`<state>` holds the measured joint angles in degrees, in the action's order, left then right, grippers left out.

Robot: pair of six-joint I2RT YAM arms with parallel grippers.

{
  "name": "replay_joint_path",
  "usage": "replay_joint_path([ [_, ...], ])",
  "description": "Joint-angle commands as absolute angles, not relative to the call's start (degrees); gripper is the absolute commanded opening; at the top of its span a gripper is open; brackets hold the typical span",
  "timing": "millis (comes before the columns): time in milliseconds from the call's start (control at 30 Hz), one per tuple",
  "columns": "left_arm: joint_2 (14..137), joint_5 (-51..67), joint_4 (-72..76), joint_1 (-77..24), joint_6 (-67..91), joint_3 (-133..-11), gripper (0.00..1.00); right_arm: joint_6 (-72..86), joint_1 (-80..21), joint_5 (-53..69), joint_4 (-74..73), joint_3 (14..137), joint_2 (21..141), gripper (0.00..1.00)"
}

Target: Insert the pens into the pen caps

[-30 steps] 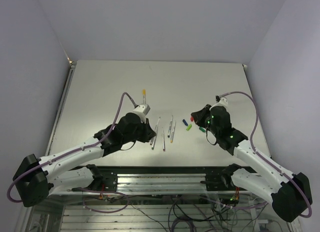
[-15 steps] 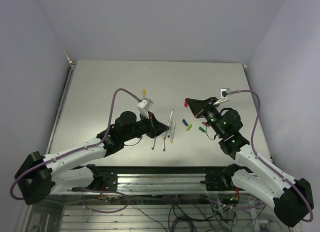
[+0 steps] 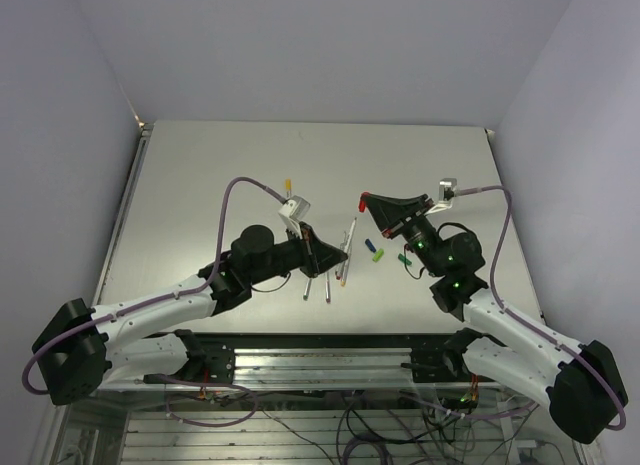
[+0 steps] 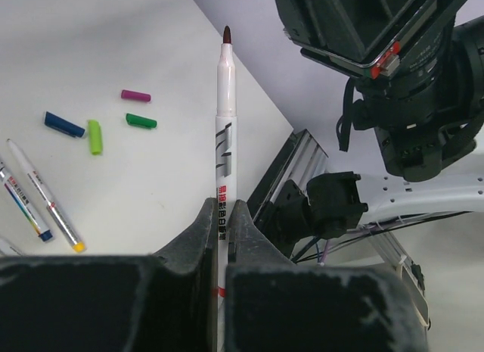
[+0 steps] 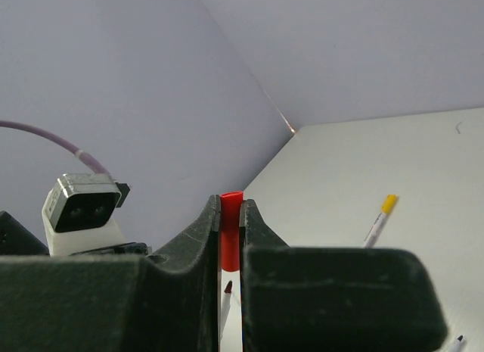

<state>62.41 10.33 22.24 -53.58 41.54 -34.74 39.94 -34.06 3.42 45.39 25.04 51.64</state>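
Note:
My left gripper is shut on a white pen with a dark red tip, held above the table. In the top view this left gripper points the pen up and right, toward the right gripper. The right gripper is shut on a red pen cap, and the pen's tip shows just below the cap, apart from it. Blue, light green, dark green and magenta pen caps lie on the table.
Loose pens lie on the table under the left gripper, and two more show in the left wrist view. A pen with a yellow cap lies further back. The metal rail runs along the table's near edge.
Both grippers have risen and turned toward each other. The left one swung the pen to the right and the right one carried the red cap left, so tip and cap are now close.

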Motion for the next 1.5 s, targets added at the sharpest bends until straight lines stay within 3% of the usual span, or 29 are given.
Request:
replay_joint_path([
  [0, 62.5, 11.0, 26.1, -54.5, 42.0, -35.3, 0.07, 39.7, -35.1, 2.1, 50.5, 24.3, 52.6, 0.00],
  [1467, 60.7, 6.4, 28.5, -55.0, 38.5, -32.4, 0.07, 47.0, -37.0, -3.8, 53.4, 23.6, 53.8, 0.00],
])
